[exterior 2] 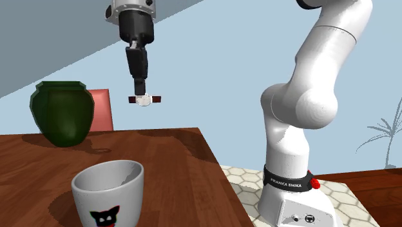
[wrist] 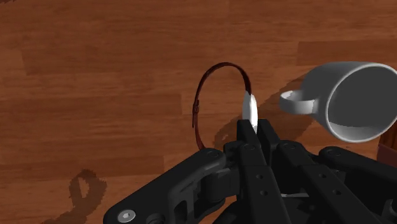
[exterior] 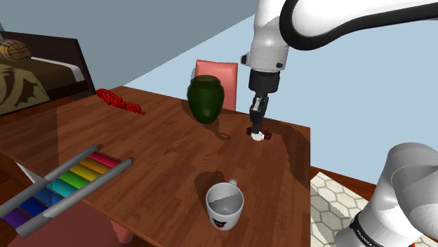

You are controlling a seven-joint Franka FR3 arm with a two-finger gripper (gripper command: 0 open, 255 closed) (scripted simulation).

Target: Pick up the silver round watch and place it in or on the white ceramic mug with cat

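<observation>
The watch [exterior 2: 145,99] has a round white face and a dark red strap, and it hangs in the air above the wooden table [exterior: 161,140]. My black gripper [exterior 2: 140,92] is shut on the watch, pinching the face edge-on; in the wrist view the watch [wrist: 250,108] sticks out past the fingertips with its strap looped beside it. In the shoulder view the gripper [exterior: 257,130] and the watch [exterior: 257,135] hover over the table's far right part. The white mug [exterior: 225,204] with a black cat face stands upright near the front edge, well apart from the gripper. The mug [exterior 2: 108,192] [wrist: 347,100] is empty.
A dark green vase [exterior: 206,99] stands at the table's far side, with a pink chair back [exterior: 216,74] behind it. A red object [exterior: 119,102] lies at the far left, and a rainbow xylophone [exterior: 60,186] at the near left. The table's right edge drops to a hexagon-tiled floor [exterior: 337,203].
</observation>
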